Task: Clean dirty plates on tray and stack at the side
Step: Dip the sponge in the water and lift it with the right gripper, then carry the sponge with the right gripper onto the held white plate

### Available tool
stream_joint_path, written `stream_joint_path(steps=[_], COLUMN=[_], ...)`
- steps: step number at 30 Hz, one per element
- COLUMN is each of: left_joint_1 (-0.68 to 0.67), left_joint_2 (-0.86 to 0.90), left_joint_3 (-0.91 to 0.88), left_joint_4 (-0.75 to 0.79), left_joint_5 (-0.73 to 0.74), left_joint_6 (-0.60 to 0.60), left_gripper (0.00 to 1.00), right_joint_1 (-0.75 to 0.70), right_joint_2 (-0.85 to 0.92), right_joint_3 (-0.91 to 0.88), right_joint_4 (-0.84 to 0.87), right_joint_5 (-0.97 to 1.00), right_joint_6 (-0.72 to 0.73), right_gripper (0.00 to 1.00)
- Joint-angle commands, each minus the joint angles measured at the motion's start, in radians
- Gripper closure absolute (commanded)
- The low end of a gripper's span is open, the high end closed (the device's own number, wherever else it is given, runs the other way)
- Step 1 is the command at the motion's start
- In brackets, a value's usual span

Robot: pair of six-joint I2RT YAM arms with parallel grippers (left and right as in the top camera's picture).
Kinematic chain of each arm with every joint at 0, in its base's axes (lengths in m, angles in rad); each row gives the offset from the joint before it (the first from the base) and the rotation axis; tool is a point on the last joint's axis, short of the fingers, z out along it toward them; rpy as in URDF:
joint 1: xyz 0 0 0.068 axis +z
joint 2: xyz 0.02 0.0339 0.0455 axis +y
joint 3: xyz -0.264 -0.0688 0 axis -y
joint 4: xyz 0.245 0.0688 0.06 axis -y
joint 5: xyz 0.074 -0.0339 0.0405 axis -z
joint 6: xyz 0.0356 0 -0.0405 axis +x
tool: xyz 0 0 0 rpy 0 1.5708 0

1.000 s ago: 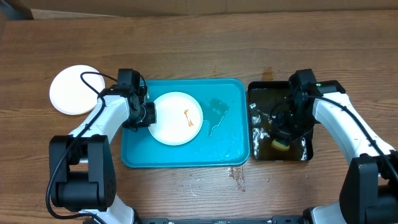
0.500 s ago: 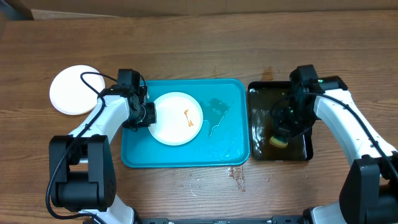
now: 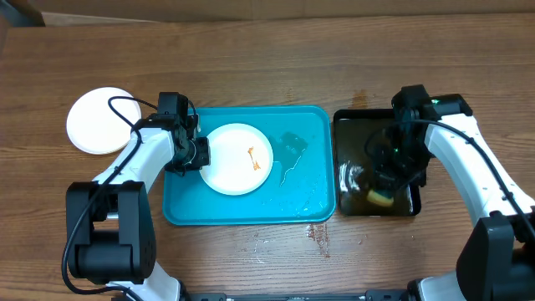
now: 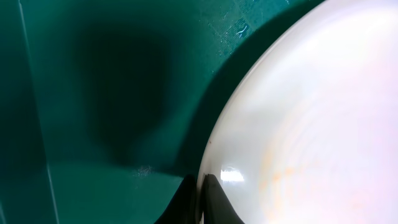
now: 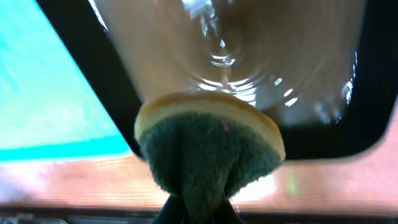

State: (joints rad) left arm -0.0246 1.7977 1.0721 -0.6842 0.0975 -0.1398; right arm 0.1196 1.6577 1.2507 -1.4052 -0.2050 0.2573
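A white plate [image 3: 237, 159] with an orange-brown smear lies in the turquoise tray [image 3: 297, 201]. My left gripper [image 3: 201, 155] is shut on the plate's left rim; in the left wrist view the fingertips [image 4: 208, 190] pinch the plate's edge [image 4: 298, 124] over the tray floor [image 4: 93, 93]. A clean white plate [image 3: 99, 120] lies on the table at the far left. My right gripper [image 3: 387, 186] is shut on a yellow-and-green sponge [image 3: 381, 196], also in the right wrist view [image 5: 208, 146], held over the black tray [image 3: 347, 121] of brownish water. The third plate is out of view.
The black tray [image 5: 367, 93] stands right against the turquoise tray's right side [image 5: 50, 93]. Water puddles [image 3: 292, 150] lie in the turquoise tray's right half. Wet spots [image 3: 318, 234] mark the wooden table in front.
My right gripper has moved with the sponge a little toward the front of the black tray and upward. The left gripper and plate have not moved.
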Motion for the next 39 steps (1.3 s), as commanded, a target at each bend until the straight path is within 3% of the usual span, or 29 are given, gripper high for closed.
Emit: stream_joint_path(steps=[1, 4, 12, 18, 23, 26, 30, 39], left_joint_1=[0.005, 0.005, 0.004, 0.004, 0.004, 0.004, 0.005, 0.005], left_joint_2=[0.013, 0.013, 0.013, 0.013, 0.013, 0.013, 0.013, 0.013], left_joint_3=[-0.009, -0.009, -0.009, -0.009, -0.009, -0.009, -0.009, -0.009], left_joint_4=[0.005, 0.009, 0.009, 0.011, 0.011, 0.011, 0.013, 0.016], left_joint_5=[0.0, 0.0, 0.008, 0.008, 0.008, 0.007, 0.007, 0.007], left_joint_6=[-0.003, -0.003, -0.003, -0.003, -0.003, -0.003, -0.003, -0.003], left_gripper=[0.96, 0.96, 0.96, 0.96, 0.93, 0.93, 0.92, 0.91], right_joint_1=[0.005, 0.005, 0.067, 0.307, 0.532, 0.629, 0.699, 0.708], right_joint_2=[-0.011, -0.014, -0.014, -0.011, 0.005, 0.044, 0.129, 0.253], right_joint_3=[0.03, 0.041, 0.041, 0.041, 0.039, 0.039, 0.039, 0.039], right_joint_4=[0.038, 0.049, 0.322, 0.608, 0.798, 0.882, 0.959, 1.063], right_joint_5=[0.02, -0.091, -0.266, -0.112, 0.317, 0.479, 0.485, 0.446], right_joint_6=[-0.026, -0.027, -0.023, 0.008, -0.005, -0.045, -0.08, -0.079], right_gripper=[0.96, 0.96, 0.96, 0.96, 0.96, 0.96, 0.96, 0.96])
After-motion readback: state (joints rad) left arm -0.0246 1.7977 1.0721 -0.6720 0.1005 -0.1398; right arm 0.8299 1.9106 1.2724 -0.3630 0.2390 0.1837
